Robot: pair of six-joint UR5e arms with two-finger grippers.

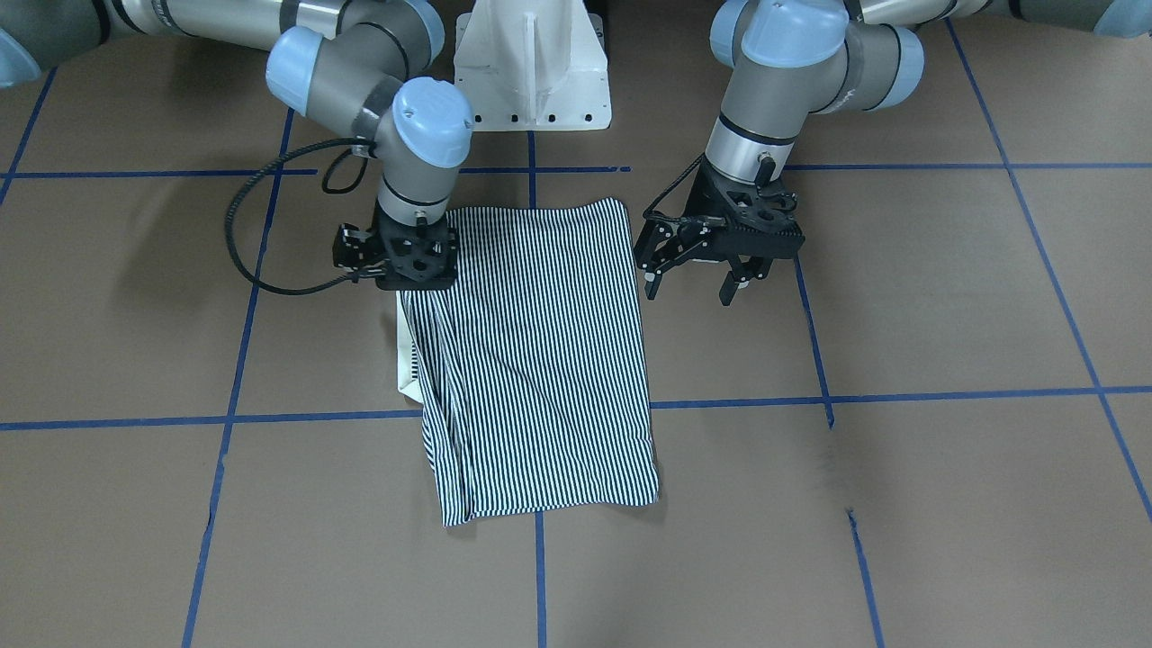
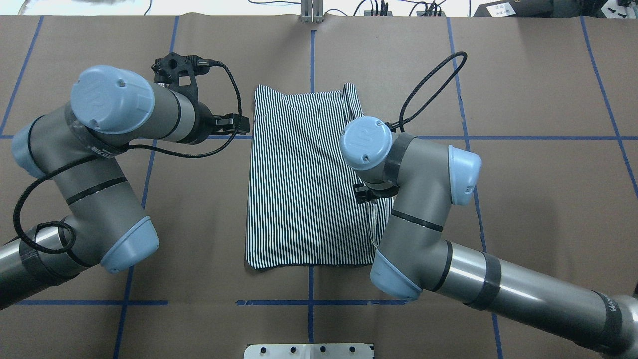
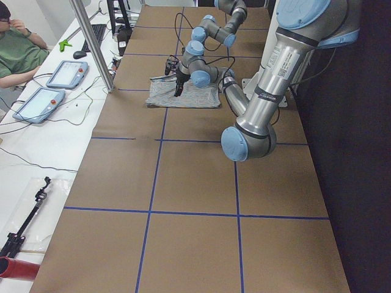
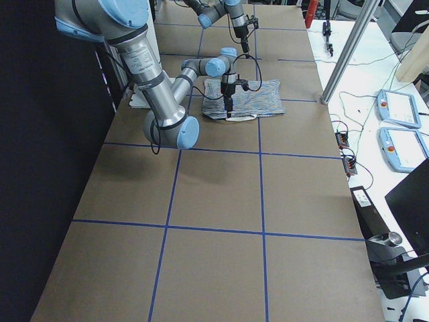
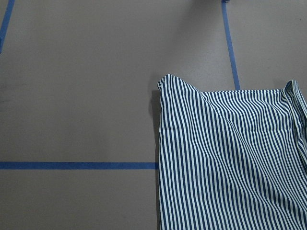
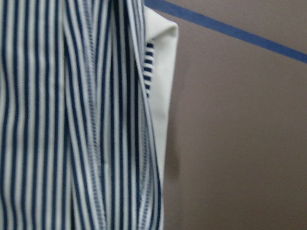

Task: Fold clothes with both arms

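Observation:
The striped polo shirt (image 1: 540, 360) lies folded into a tall rectangle in the middle of the brown table (image 1: 900, 495). Its cream collar (image 1: 407, 355) peeks out from under one long edge, and shows close up in the right wrist view (image 6: 160, 72). My left gripper (image 1: 691, 288) hovers open just off the opposite long edge, nothing between its fingers; the left wrist view shows a far corner of the shirt (image 5: 230, 158). My right gripper (image 1: 409, 270) is down at the collar-side edge near the base. Its fingers are hidden under its body, so I cannot tell its state.
The white pedestal base (image 1: 531, 67) stands just behind the shirt. Blue tape lines (image 1: 900, 396) grid the table. Beyond the far edge are a metal post (image 3: 91, 43), tablets (image 3: 64, 73), cables and a seated person (image 3: 18, 52).

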